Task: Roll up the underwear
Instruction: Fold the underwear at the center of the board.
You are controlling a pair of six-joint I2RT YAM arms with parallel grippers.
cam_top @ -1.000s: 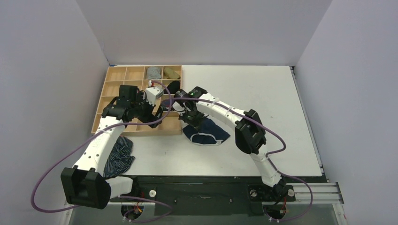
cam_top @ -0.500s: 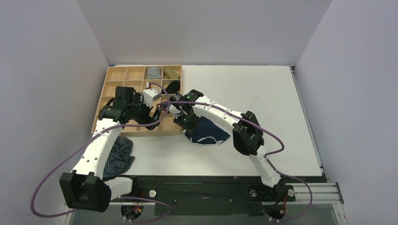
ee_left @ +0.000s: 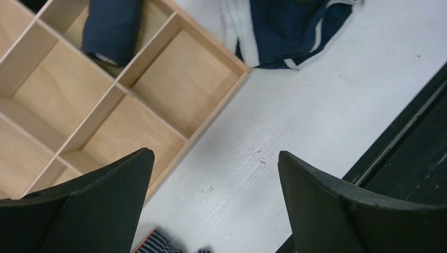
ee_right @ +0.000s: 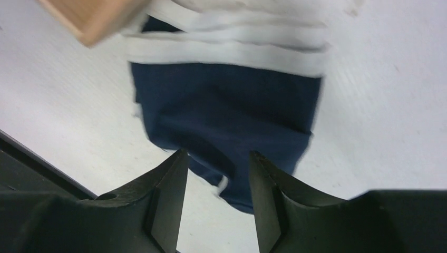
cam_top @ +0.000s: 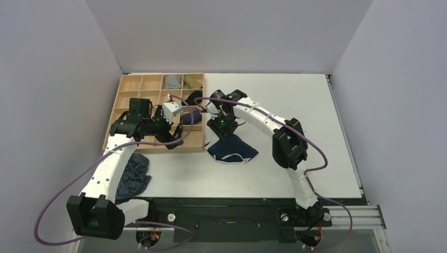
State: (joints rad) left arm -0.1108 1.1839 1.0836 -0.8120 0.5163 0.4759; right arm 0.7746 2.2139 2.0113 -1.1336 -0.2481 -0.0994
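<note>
The navy-blue underwear (cam_top: 232, 149) with white waistband lies crumpled on the white table, touching the wooden tray's (cam_top: 125, 100) front right corner. It also shows in the right wrist view (ee_right: 221, 105) and at the top of the left wrist view (ee_left: 284, 31). My right gripper (cam_top: 222, 129) hovers just above its back edge, jaws apart and empty (ee_right: 217, 153). My left gripper (cam_top: 178, 136) is open and empty (ee_left: 215, 154), above the tray's front right cells and the table beside them.
A navy roll (ee_left: 113, 29) sits in a right-hand tray cell (cam_top: 191, 117). A black sock roll (cam_top: 194, 97) and two other rolls (cam_top: 172, 81) fill back cells. A striped garment (cam_top: 132, 176) lies front left. The tray corner (ee_right: 92, 16) is close to my right gripper.
My right gripper has begun to open and shifted a little sideways, staying low over the underwear. The underwear lies a little flatter. The left gripper has barely shifted.
</note>
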